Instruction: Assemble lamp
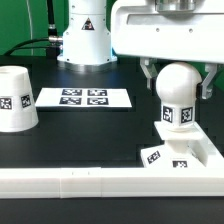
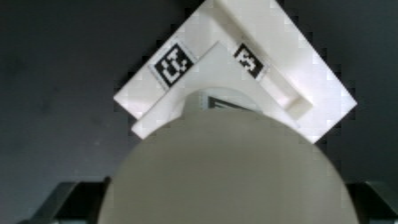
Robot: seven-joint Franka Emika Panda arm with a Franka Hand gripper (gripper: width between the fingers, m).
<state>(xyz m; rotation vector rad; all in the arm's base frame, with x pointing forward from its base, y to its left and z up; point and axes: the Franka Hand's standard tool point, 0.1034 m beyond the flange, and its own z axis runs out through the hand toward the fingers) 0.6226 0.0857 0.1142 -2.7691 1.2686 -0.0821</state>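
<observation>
The white bulb (image 1: pixel 178 100) has a round head and a tagged stem. My gripper (image 1: pixel 178 84) is shut on the head, one dark finger (image 1: pixel 148 76) on each side. The bulb is upright over the flat square base (image 1: pixel 190 152) at the exterior view's right, its stem at or just above the base's raised socket; I cannot tell whether they touch. In the wrist view the bulb (image 2: pixel 222 160) fills the foreground and the base (image 2: pixel 267 60) lies beyond it. The tapered shade (image 1: pixel 16 98) stands wide end down at the exterior view's left.
The marker board (image 1: pixel 84 98) lies flat in the middle, behind the bulb's level. A long white rail (image 1: pixel 90 180) runs along the front edge of the dark table. The arm's white pedestal (image 1: pixel 88 40) stands at the back.
</observation>
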